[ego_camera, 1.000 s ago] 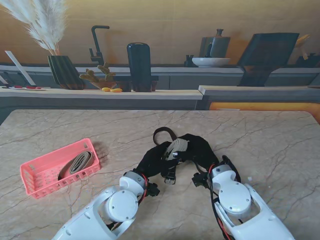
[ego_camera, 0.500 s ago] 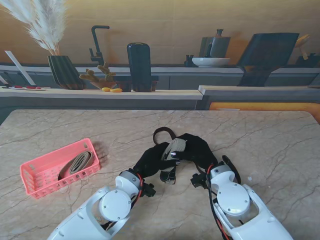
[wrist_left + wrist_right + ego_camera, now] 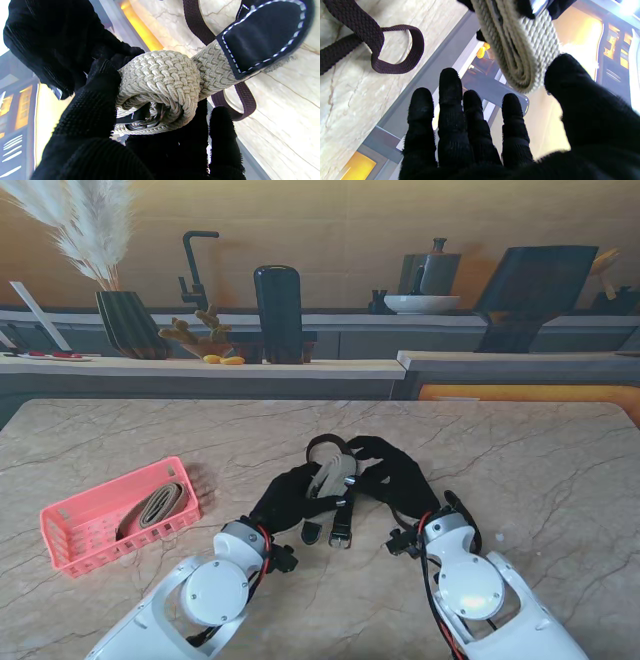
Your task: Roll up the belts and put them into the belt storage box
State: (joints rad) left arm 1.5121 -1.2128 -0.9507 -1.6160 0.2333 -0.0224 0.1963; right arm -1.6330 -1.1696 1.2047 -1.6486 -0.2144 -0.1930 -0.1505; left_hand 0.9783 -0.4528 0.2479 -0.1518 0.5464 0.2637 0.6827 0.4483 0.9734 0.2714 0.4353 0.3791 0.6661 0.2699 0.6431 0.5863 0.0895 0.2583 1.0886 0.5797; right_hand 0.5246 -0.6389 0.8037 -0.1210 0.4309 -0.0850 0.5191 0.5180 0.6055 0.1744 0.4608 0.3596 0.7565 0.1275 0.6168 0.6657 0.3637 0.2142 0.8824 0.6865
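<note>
A beige braided belt (image 3: pixel 330 475) is wound into a roll (image 3: pixel 160 82) and held above the table by my left hand (image 3: pixel 288 498), whose fingers (image 3: pixel 100 112) close around it. Its dark stitched tip (image 3: pixel 260 35) sticks out loose. My right hand (image 3: pixel 397 475) is beside the roll with its fingers (image 3: pixel 450 100) spread and the thumb (image 3: pixel 570 75) next to the roll's edge (image 3: pixel 520 50). A dark brown belt (image 3: pixel 324 444) lies looped on the table under both hands (image 3: pixel 395 50). The pink storage box (image 3: pixel 70 532) stands at the left with a rolled belt (image 3: pixel 155 506) inside.
Marble table (image 3: pixel 520 450) with its far edge against a counter holding a black vase (image 3: pixel 278 312), a ribbed planter (image 3: pixel 128 322) and a tap. Dark strap ends (image 3: pixel 342 526) hang or lie between my wrists.
Both hands rose slightly with the beige roll. My left arm swung left. The right hand's fingers spread away from the roll, and two strap ends now show between my wrists.
</note>
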